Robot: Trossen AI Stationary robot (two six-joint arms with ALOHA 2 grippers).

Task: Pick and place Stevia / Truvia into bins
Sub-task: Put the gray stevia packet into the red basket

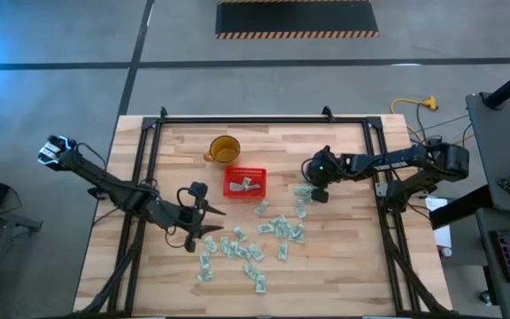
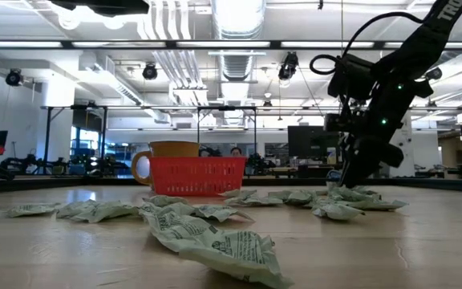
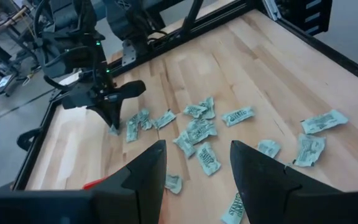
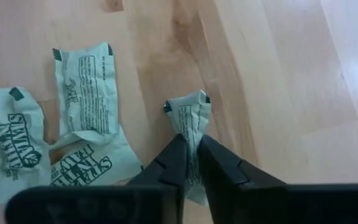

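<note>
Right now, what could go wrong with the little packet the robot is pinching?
The right gripper pinches one packet by its lower part, so it might slip out on the way to the red basket. Other packets lie right beside it and could get dragged along. The yellow cup stands near the basket, so a drop could miss.

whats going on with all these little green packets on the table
A two-armed robot is sorting sweetener sachets into a red basket. The right gripper has its jaws pinched on one sachet at the right edge of the pile, right at the table surface. The left gripper hovers open over the left side of the scatter. At least one sachet lies in the basket; many are loose. A yellow cup stands behind the basket.
</note>
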